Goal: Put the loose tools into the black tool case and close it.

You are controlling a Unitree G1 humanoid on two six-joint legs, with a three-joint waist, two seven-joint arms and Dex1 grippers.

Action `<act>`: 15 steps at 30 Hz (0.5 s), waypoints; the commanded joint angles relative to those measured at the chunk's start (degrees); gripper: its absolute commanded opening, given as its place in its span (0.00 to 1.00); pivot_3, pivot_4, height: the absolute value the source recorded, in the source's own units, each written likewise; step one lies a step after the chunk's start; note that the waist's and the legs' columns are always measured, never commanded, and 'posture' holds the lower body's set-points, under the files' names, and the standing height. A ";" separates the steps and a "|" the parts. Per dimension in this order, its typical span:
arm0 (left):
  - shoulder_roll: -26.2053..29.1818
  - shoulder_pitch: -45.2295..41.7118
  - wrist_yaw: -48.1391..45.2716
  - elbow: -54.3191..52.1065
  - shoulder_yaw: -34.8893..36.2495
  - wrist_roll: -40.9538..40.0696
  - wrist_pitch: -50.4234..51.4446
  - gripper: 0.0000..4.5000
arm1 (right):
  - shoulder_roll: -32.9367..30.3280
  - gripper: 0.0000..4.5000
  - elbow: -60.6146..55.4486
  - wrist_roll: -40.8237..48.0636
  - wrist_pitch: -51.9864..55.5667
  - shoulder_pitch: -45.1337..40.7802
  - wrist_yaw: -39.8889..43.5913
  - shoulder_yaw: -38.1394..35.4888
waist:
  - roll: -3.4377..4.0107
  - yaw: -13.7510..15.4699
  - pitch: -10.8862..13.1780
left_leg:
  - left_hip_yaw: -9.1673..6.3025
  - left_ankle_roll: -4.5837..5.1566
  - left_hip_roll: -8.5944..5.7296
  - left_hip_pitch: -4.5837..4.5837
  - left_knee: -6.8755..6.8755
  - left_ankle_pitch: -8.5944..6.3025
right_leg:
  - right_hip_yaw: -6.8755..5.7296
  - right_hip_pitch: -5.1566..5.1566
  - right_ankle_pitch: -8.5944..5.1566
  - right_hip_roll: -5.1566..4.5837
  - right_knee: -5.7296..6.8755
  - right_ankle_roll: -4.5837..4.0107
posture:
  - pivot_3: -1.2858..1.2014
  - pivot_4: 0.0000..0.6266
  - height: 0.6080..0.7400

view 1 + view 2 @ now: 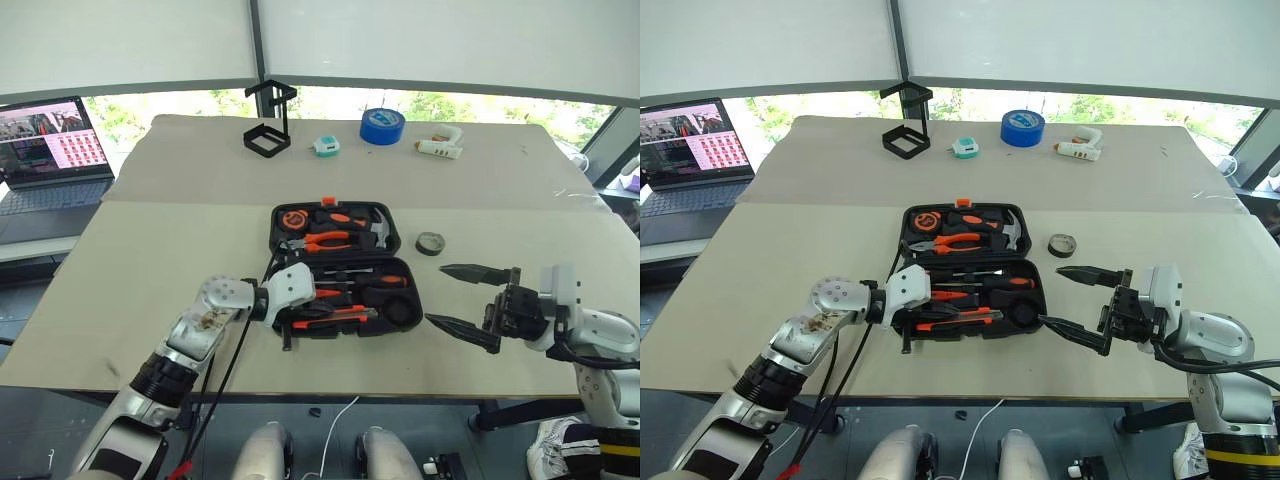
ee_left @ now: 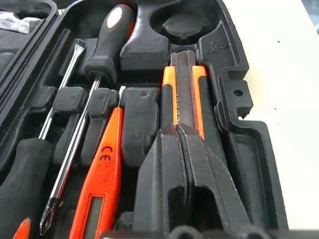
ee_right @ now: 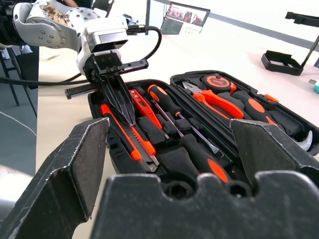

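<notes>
left gripper [image 3: 127, 112]: clenched, tips on the utility knife [image 2: 185, 94], hiding its near end
right gripper [image 1: 470, 297]: released, empty
tape roll [image 1: 431, 243]: outside the tool case [image 1: 283, 216]

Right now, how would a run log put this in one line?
left gripper: shut, on utility knife | right gripper: open | tape roll: outside case

Silver-white jointed arms, black cables, black serrated pointed jaws.

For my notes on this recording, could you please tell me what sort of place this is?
Probably an indoor lab or office test area by large windows: a paper-covered table holds an open black tool case, and a laptop sits alongside.
</notes>
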 commanded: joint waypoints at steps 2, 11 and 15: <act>-0.96 3.70 1.10 -2.96 11.52 -9.49 -4.49 0.13 | 0.75 1.00 0.65 0.95 -1.31 2.44 -3.75 -6.07 | -0.01 -0.09 0.00 | 0.01 0.00 0.02 -0.06 -0.04 0.00 | 0.01 -0.10 0.00 0.00 0.02 -0.01 | 0.52 0.24 1.00; 3.58 14.33 0.90 -11.84 35.43 -29.53 -0.51 0.84 | 5.93 1.00 11.73 -3.84 -12.75 12.76 -11.83 -18.07 | 0.01 -0.18 0.00 | 0.06 -0.01 0.06 -0.62 -0.09 0.01 | 0.00 -0.72 0.02 -0.05 0.06 -0.03 | 0.52 0.24 1.00; 7.04 18.92 -1.11 -5.84 39.65 -26.73 -5.44 1.00 | 6.96 1.00 13.79 -5.87 -14.80 14.11 -15.65 -18.97 | 0.01 -0.39 0.00 | 0.14 -0.01 0.03 -0.52 -0.10 0.01 | 0.04 -0.71 0.01 -0.02 0.07 -0.05 | 0.52 0.24 1.00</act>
